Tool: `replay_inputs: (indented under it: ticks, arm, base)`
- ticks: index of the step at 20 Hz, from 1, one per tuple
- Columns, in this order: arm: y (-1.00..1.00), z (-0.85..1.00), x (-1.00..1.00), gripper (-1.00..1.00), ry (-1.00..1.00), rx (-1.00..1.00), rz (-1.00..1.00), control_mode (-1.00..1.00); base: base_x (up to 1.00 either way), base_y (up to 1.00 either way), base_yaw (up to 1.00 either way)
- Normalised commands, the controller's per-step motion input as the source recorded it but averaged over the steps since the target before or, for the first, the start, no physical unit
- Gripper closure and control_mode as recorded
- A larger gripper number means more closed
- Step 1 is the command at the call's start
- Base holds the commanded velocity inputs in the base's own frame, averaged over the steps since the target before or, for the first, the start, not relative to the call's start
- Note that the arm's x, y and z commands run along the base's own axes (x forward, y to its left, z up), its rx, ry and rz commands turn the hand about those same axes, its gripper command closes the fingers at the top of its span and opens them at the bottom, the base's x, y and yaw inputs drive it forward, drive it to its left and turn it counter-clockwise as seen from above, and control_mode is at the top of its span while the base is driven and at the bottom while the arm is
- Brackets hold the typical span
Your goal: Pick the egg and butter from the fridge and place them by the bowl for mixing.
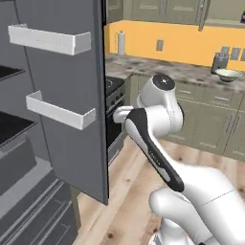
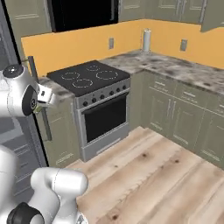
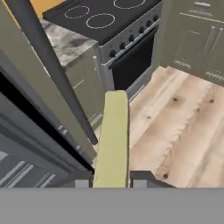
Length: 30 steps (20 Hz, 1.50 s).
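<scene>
In the hand view the gripper point(image 3: 111, 179) sits at the bottom centre of the frame, and its two dark finger tips are closed on the butter point(image 3: 113, 138). The butter is a pale yellow-green stick that rises from between the tips toward the middle of the frame, held at its near end.

Just left of the butter, in the same view, a long dark bar handle point(image 3: 52, 70) runs diagonally from the upper left down to the centre. It belongs to the fridge point(image 3: 26, 144), whose grey door edge fills the left side of the frame. Behind the butter lies the wooden floor point(image 3: 183, 127), and at the top of the frame stands the stove point(image 3: 113, 30) with its black cooktop and oven door.

In the left base view the open fridge door point(image 1: 67, 95) takes the left half of the frame, with two white door bins point(image 1: 60, 112) on its inner side. The white arm point(image 1: 153, 143) bends up from the lower right, and the hand is just right of the door edge. The bowl point(image 1: 228, 74) stands on the counter point(image 1: 182, 71) at the upper right of this frame, beside a grey utensil holder point(image 1: 219, 61), well apart from the arm.

I cannot find the egg with certainty.
</scene>
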Motion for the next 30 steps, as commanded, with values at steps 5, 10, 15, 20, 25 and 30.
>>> replay_inputs:
  ticks: [5, 10, 15, 20, 25, 30]
  arm:
    - [0.0, 0.0, 0.0, 1.0, 0.0, 0.0, 0.0, 1.0]
    - [0.0, 0.0, 0.0, 1.0, 0.0, 0.0, 0.0, 1.0]
    - [0.0, 0.0, 0.0, 1.0, 0.0, 0.0, 0.0, 1.0]
    - [0.0, 0.0, 0.0, 1.0, 0.0, 0.0, 0.0, 1.0]
    - [0.0, 0.0, 0.0, 1.0, 0.0, 0.0, 0.0, 1.0]
    - [0.0, 0.0, 0.0, 1.0, 0.0, 0.0, 0.0, 1.0]
  base:
    - [-0.06, 0.0, -0.8]
    - [-0.01, 0.0, -0.76]
    - [0.17, 0.0, -0.69]
    - [0.65, -0.03, -0.2]
    - [0.85, -0.12, 0.07]
    - [0.92, -0.14, 0.12]
